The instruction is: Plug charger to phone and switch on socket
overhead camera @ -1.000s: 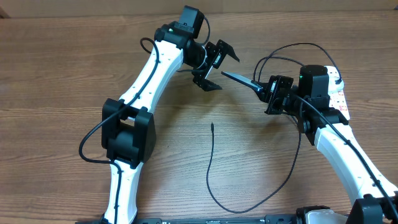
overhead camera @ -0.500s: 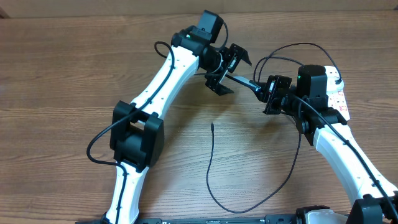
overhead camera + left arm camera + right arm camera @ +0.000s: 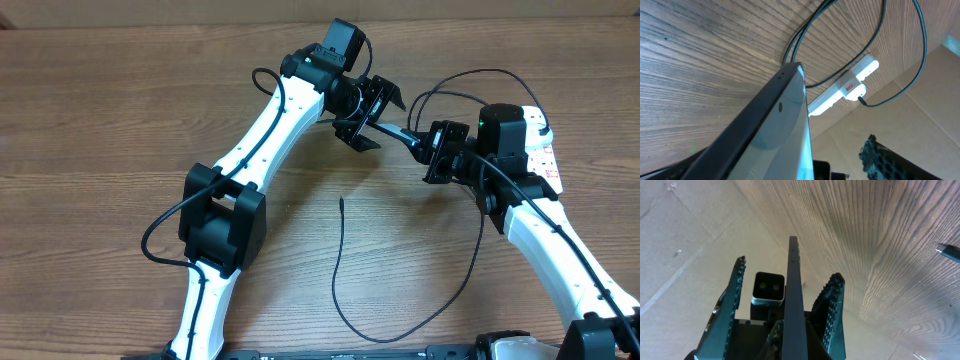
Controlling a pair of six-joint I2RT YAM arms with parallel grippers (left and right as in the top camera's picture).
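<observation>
Phone (image 3: 392,129) aloft near far edge, right of centre, clamped edge-on in right gripper (image 3: 789,270). Left gripper (image 3: 374,118) apart, straddling its free end. Step 1 of 2, likely handover. Next: steady phone, fetch charger (image 3: 337,262) from near edge.

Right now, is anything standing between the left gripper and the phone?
Nothing visible. The left gripper is open around the free end of the phone, which the right gripper holds on edge at its other end.

The table (image 3: 80,150) lies open at frame left; the charger (image 3: 339,240) loops lower centre; the phone (image 3: 392,130) bars upper centre.
</observation>
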